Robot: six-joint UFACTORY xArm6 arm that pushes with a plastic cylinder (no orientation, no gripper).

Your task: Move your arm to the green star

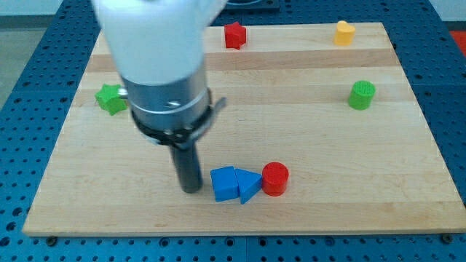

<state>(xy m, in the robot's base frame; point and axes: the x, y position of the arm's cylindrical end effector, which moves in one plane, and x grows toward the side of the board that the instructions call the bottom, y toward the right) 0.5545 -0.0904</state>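
Observation:
The green star (110,98) lies near the board's left edge, partly behind my arm's white and grey body. My tip (191,189) rests on the board near the view's bottom, well to the right of and below the green star. It stands just left of a blue cube (224,183), close to touching it.
A blue triangle (248,185) and a red cylinder (275,179) sit in a row right of the blue cube. A red star (234,35) and a yellow block (344,33) lie at the view's top. A green cylinder (361,95) is at the right. The wooden board (306,138) ends at blue table edges.

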